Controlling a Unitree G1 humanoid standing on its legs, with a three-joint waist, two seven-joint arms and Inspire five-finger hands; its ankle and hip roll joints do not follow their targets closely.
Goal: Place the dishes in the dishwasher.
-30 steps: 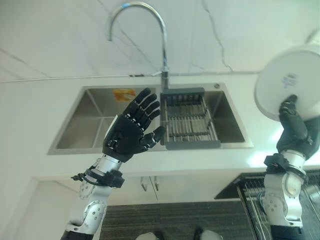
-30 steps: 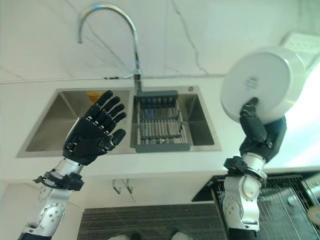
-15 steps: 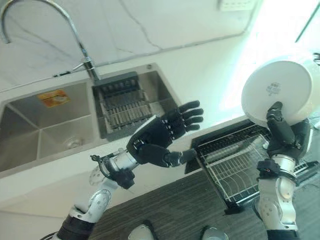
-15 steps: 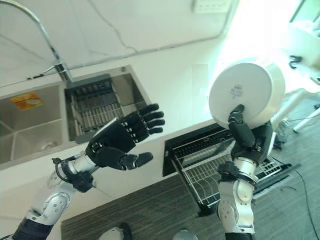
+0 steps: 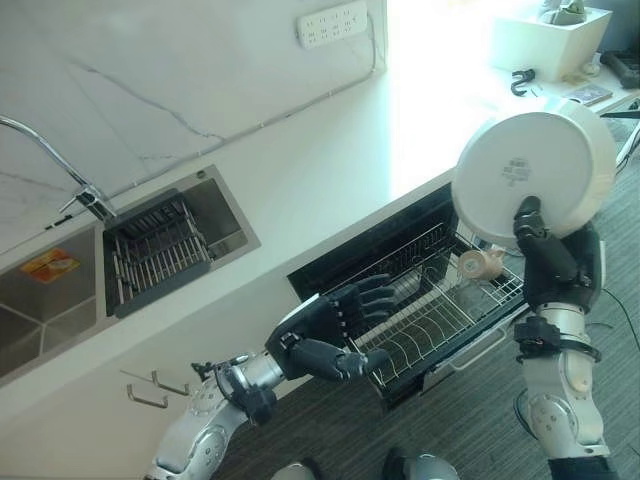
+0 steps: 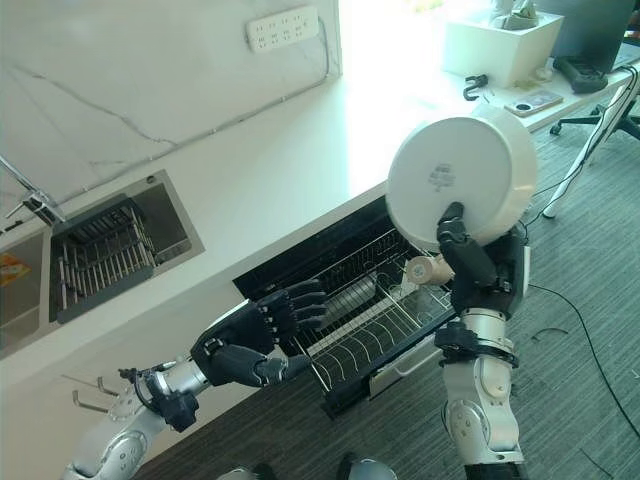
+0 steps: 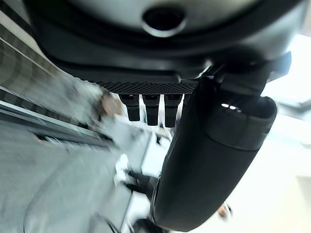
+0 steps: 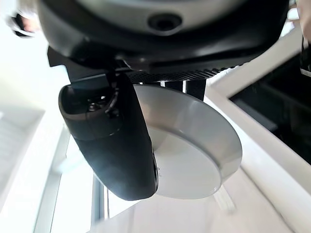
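Note:
My right hand (image 5: 552,262) is shut on a white bowl (image 5: 530,172), held upright at the right with its underside facing me; the thumb presses on the base. In the right wrist view the bowl (image 8: 194,145) sits between thumb and fingers. The dishwasher's wire rack (image 5: 440,310) is pulled out below the counter, just left of and below the bowl. A small tan cup (image 5: 478,264) lies in the rack. My left hand (image 5: 325,330) hovers open, palm toward me and empty, in front of the rack's left end.
A white counter (image 5: 330,170) runs above the dishwasher, with a steel sink (image 5: 40,310) and a dark drying rack (image 5: 155,258) in it at the left. A wall socket (image 5: 332,20) sits on the marble wall. Dark grey floor (image 5: 460,420) lies in front.
The camera has swung right, so the sink slid to the left and the open dishwasher came to the middle. My left hand dropped lower, in front of the rack. The bowl stays held up.

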